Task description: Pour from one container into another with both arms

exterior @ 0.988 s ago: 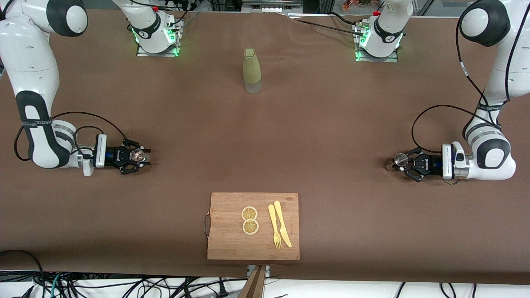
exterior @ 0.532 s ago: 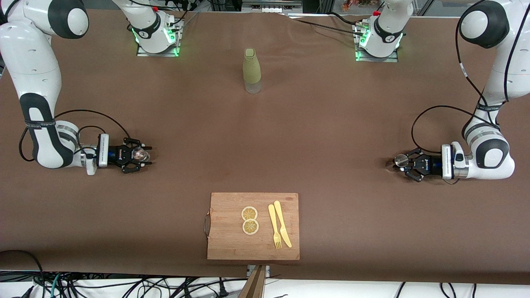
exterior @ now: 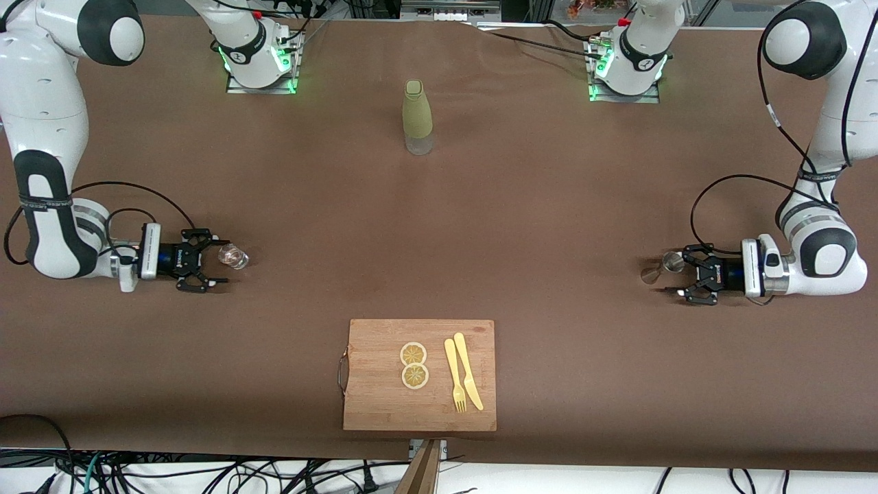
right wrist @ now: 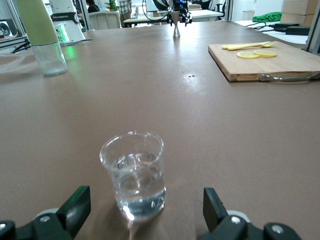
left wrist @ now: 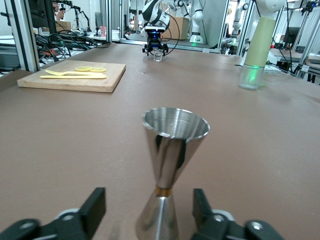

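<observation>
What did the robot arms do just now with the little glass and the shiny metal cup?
Both claws let go. The right claw opened and slid back off the little glass, toward its arm's end of the table. The left claw opened and backed away from the metal cup. Both cups stand upright on the table. The bottle and cutting board stayed put.

Brown table (exterior: 521, 206) (cloth-covered), bottle (exterior: 417, 116), glass (exterior: 234, 256), jigger (exterior: 662, 266), cutting board (exterior: 374, 398)

front: high, facing bases | wrists: low, facing each other | shared: cutting board (exterior: 419, 374)
</observation>
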